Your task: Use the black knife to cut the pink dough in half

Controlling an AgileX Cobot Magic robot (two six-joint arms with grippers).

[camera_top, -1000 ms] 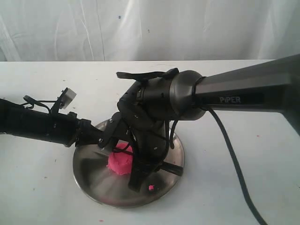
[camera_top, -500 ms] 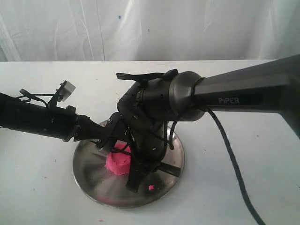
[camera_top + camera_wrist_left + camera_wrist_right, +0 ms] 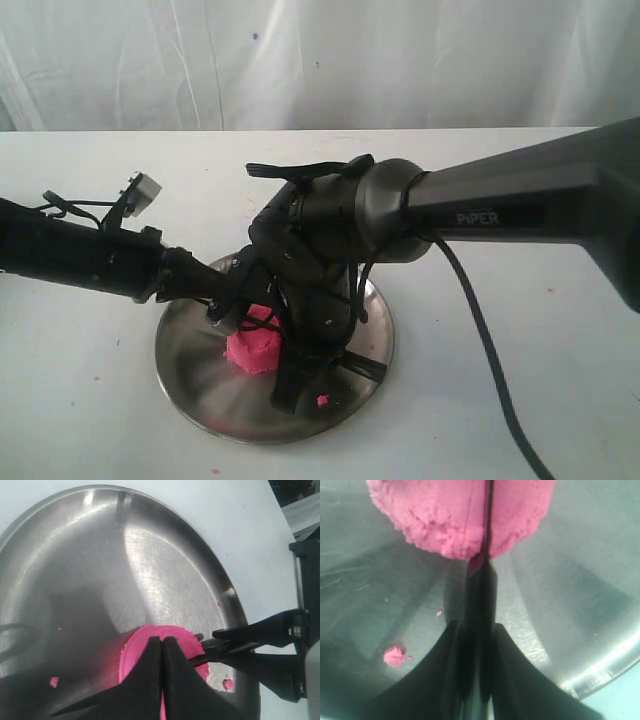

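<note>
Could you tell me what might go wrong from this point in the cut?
1. The black knife sits in a slit through the pink dough; soft dough may cling to the blade and lift when the right gripper withdraws.
2. The left gripper, fingers pressed together over the dough, lies close to the blade, so the two could collide.
3. The shiny steel plate might slide under sideways force.

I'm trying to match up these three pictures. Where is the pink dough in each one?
Exterior view: the dough sits on the plate, partly hidden by the arms.
Left wrist view: low in the picture, behind the shut left gripper.
Right wrist view: at the top edge, with the knife sunk into it.
Shared landmark: the pink crumb on the plate.
</note>
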